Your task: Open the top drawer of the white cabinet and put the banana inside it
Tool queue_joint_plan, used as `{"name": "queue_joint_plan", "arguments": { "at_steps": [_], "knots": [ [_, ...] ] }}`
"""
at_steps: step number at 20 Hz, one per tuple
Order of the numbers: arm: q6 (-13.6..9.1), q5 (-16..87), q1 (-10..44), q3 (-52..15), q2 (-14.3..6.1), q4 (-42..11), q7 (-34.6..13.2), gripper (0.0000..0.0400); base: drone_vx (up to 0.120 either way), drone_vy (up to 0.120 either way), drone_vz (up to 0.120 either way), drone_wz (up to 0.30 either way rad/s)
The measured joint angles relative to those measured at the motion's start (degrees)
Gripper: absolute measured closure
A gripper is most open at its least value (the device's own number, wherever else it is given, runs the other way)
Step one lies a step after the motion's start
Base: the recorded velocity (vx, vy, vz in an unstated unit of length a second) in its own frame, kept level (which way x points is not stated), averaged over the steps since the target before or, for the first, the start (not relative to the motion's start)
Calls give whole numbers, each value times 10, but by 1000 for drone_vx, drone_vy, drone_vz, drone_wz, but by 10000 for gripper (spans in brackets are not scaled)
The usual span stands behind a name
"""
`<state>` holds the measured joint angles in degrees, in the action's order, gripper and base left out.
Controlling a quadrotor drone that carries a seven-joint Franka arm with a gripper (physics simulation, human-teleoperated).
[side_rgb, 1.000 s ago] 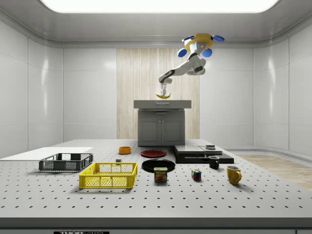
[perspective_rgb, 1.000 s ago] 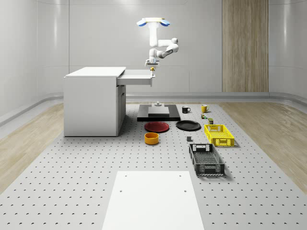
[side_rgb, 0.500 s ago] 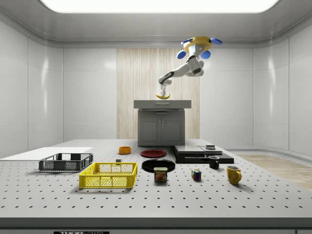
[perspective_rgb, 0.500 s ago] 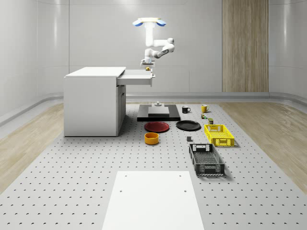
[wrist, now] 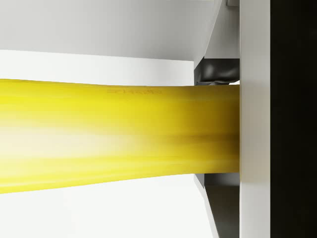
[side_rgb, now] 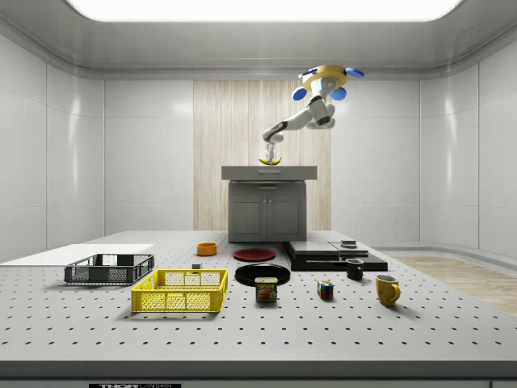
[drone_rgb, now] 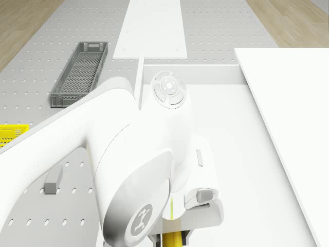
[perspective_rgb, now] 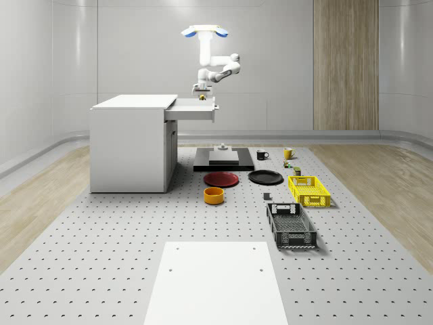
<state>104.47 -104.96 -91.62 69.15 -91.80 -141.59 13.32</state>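
Note:
The white cabinet (perspective_rgb: 132,143) stands at the whole-scene view's left with its top drawer (perspective_rgb: 193,111) pulled out. The drone (perspective_rgb: 204,32) hovers high above the open drawer. Its arm reaches down, and the gripper (perspective_rgb: 201,91) is shut on the yellow banana (perspective_rgb: 203,97), holding it just above the drawer's inside. In the side view the banana (side_rgb: 270,161) hangs level under the gripper (side_rgb: 272,153), close over the drawer front (side_rgb: 269,172). The wrist view has the banana (wrist: 119,134) held between the two fingers. In the drone view the drawer floor (drone_rgb: 241,154) lies under the arm.
On the floor mat right of the cabinet are a black slab (perspective_rgb: 224,160), a red plate (perspective_rgb: 221,179), a black plate (perspective_rgb: 265,177), an orange bowl (perspective_rgb: 214,196), a yellow basket (perspective_rgb: 308,190), a dark basket (perspective_rgb: 291,225) and mugs (perspective_rgb: 262,154). A white board (perspective_rgb: 215,281) lies in front.
The drone and arm have shifted toward the whole-scene view's left, carrying the banana from over the drawer's front edge to over its inside. The gripper stays shut on it.

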Motion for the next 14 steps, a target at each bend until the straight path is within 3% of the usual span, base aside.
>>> {"name": "queue_joint_plan", "arguments": {
  "at_steps": [3,14],
  "knots": [
    [0,0,0,-1,0,0,0,208,0,-120,0,0],
    [32,-44,-22,-53,13,31,5,208,0,0,0,0]
  ]
}}
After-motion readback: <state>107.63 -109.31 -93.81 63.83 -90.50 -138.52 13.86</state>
